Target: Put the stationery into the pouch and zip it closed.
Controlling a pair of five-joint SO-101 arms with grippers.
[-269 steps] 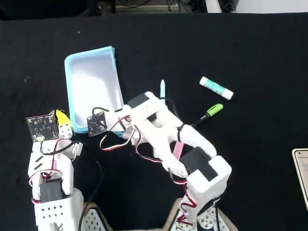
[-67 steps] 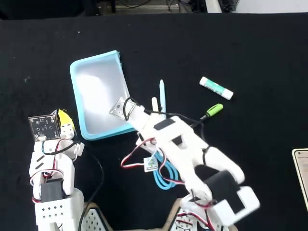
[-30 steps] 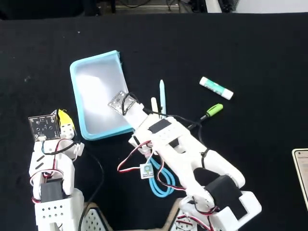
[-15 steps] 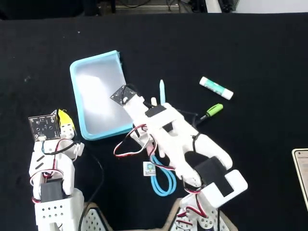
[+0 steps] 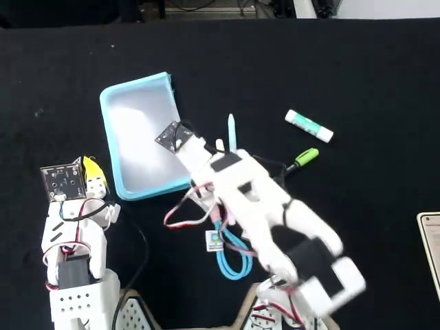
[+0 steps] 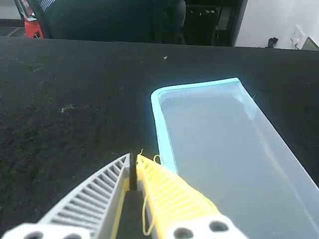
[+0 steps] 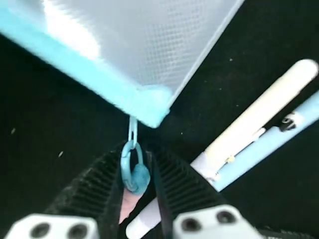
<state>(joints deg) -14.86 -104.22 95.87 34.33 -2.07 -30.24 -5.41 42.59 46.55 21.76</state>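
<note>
Pouch (image 5: 134, 124) lies flat on the black table (image 5: 357, 75), and nothing shows through its pale mesh, so I judge the packing not yet begun. The light blue pen (image 5: 232, 130) and white pen (image 5: 220, 146) lie side by side just off its corner. The green highlighter (image 5: 303, 159) and glue stick (image 5: 309, 126) lie farther out. The step in hand looks like opening the zip. The right gripper (image 7: 134, 149) sits at the pouch's corner with its jaws narrowed around the ring-shaped zip pull (image 7: 131, 167) (seemingly pinching it, though contact is hard to confirm). Next, the pull probably has to be drawn along the zip edge while something keeps the light pouch from sliding. The left gripper (image 6: 133, 160), fingers pressed together on nothing, rests near the pouch's edge.
</note>
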